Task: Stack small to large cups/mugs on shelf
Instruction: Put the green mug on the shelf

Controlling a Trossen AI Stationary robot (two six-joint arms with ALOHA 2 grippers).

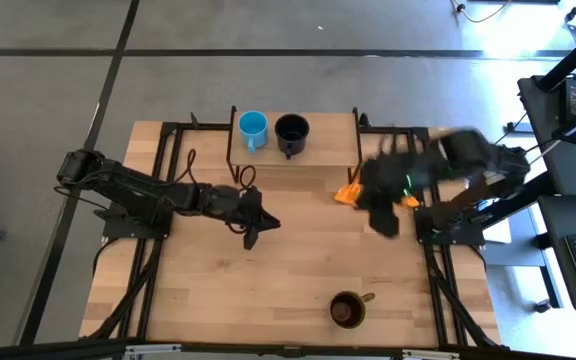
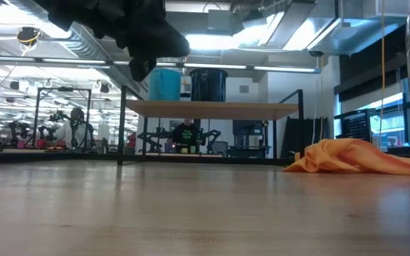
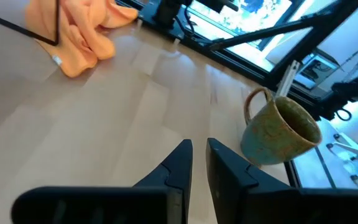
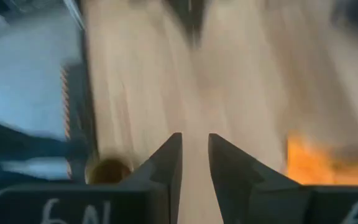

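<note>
Two of three mugs done. The light-blue mug (image 1: 253,128) and the black mug (image 1: 291,133) stand side by side on the shelf (image 1: 330,128), blue on the left end, black in the middle, right end of the board bare. The olive-brown mug (image 1: 347,309) is what's left: upright on the table near the front edge, well apart from the shelf and from both arms.

Left gripper (image 1: 251,236) sits over mid-table in front of the shelf, holding nothing, fingers drawn nearly together with only a thin slit between them. Right gripper (image 1: 387,224) is over the right side of the table near the orange cloth (image 1: 349,193), also empty, narrow gap between its fingers. Judgement: next job is fetching the olive-brown mug and setting it on the free right end.

View differences: the low view shows both placed mugs sitting level on the shelf but misses the third mug entirely. The left wrist view shows the olive-brown mug (image 3: 279,129) close, with handle and dark inside. The right wrist view catches only a small round brownish thing (image 4: 107,169) at the table's edge, probably that mug, and an orange smear.
</note>
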